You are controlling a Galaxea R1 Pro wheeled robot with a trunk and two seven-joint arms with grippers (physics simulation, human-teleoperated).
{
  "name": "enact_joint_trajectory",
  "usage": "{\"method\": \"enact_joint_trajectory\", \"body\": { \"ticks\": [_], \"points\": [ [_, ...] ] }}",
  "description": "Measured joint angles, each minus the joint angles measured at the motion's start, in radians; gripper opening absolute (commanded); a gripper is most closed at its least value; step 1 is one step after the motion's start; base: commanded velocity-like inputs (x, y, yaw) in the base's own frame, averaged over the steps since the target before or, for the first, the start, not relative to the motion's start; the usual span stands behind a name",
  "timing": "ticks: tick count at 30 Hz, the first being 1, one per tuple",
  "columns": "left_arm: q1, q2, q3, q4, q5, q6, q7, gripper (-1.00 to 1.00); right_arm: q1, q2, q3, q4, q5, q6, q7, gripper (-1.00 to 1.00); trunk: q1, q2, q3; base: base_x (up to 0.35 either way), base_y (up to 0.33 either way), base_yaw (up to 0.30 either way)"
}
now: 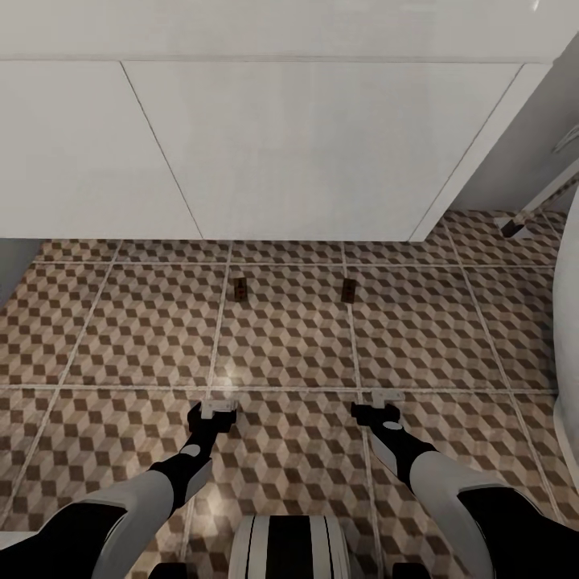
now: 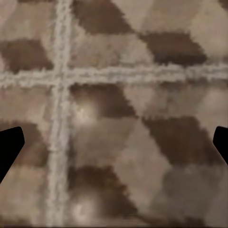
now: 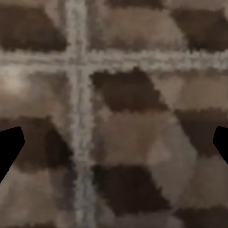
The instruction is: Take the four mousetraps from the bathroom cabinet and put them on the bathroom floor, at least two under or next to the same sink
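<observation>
Already two mousetraps (image 1: 240, 289) (image 1: 348, 290) lie on the bathroom floor (image 1: 289, 346) before a white unit (image 1: 305, 153); I judge two remain. My left gripper (image 1: 219, 409) and right gripper (image 1: 388, 397) hang wide, empty.

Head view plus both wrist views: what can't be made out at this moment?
- Two mousetraps, head view: too small to show their wire parts.
- White unit beyond them: top cut off by the frame edge.
- Left wrist view: blurred bathroom floor; the fingertips are cut off at the edges.
- Right wrist view: likewise.
</observation>
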Motion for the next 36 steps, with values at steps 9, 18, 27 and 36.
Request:
{"method": "enact_joint_trajectory", "body": {
  "ticks": [9, 18, 27, 36],
  "points": [
    [0.0, -0.002, 0.0, 0.006, -0.001, -0.001, 0.0, 1.0, 0.0, 0.0, 0.0, 0.0, 0.0, 0.0, 0.0, 1.0, 0.0, 0.0, 0.0, 0.0, 0.0, 0.0],
    [0.0, -0.002, 0.0, 0.008, -0.001, 0.004, 0.0, 1.0, 0.0, 0.0, 0.0, 0.0, 0.0, -0.001, 0.0, 1.0, -0.003, 0.002, 0.027, 0.0, 0.0, 0.0],
    [0.0, -0.002, 0.0, 0.008, -0.001, 0.005, 0.0, 1.0, 0.0, 0.0, 0.0, 0.0, 0.0, -0.002, 0.0, 1.0, -0.007, 0.004, 0.062, 0.0, 0.0, 0.0],
    [0.0, -0.001, 0.0, 0.007, -0.001, 0.007, -0.001, 1.0, 0.0, 0.0, 0.0, 0.0, 0.0, -0.002, 0.0, 1.0, -0.011, 0.006, 0.097, 0.0, 0.0, 0.0]
  ]
}}
